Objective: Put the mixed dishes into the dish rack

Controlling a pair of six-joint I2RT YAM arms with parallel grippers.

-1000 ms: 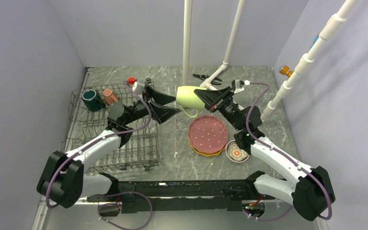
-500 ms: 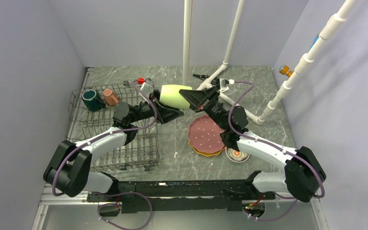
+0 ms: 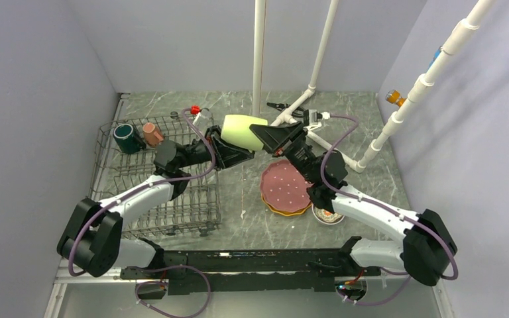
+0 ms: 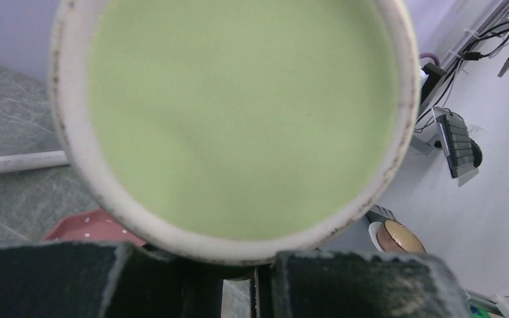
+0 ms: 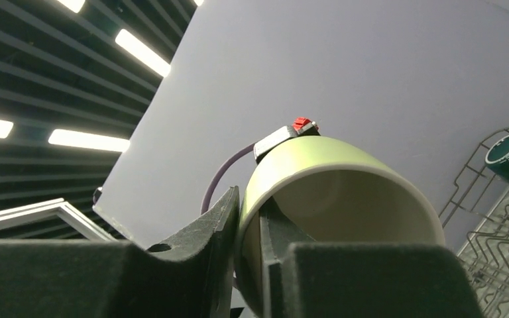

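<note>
Right end effector (image 5: pixel 248 225): your fingers pinch the rim wall of the light green mug (image 3: pixel 242 130), one inside and one outside, holding it on its side above the table (image 3: pixel 238 199).
Left end effector (image 3: pixel 237 157): just under the mug's base; it grips the mug's handle.
Dish rack (image 3: pixel 146 199): left of your left end effector, with the dark green mug (image 3: pixel 125 137) and salmon mug (image 3: pixel 152 132) at its far corner.
</note>
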